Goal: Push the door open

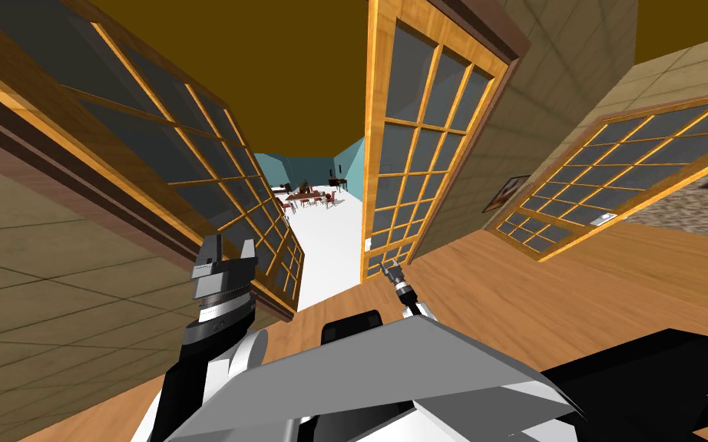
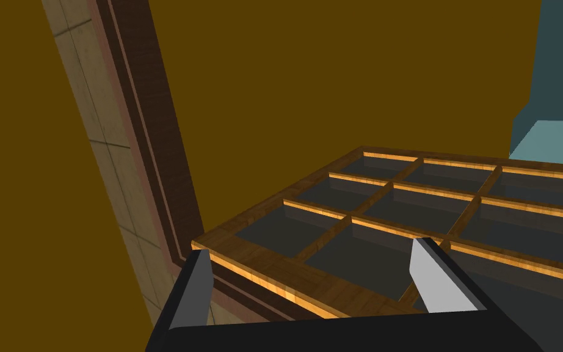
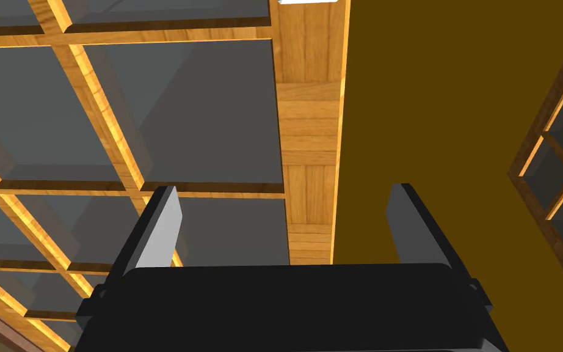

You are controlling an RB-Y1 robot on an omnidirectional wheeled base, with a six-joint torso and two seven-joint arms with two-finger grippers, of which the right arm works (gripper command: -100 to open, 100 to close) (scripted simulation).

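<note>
Door on right ajar, mid-push; our right tool at its edge, left tool by left door, both apart; next, push wider.

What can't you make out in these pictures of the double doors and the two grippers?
1. Head view: whether the left gripper touches the left door leaf; the gripper overlaps the leaf, which hides any contact.
2. Right wrist view: the white fitting on the right door leaf, cut off by the picture's edge.
3. Head view: the tables and chairs beyond the doorway, too small to tell apart.
</note>
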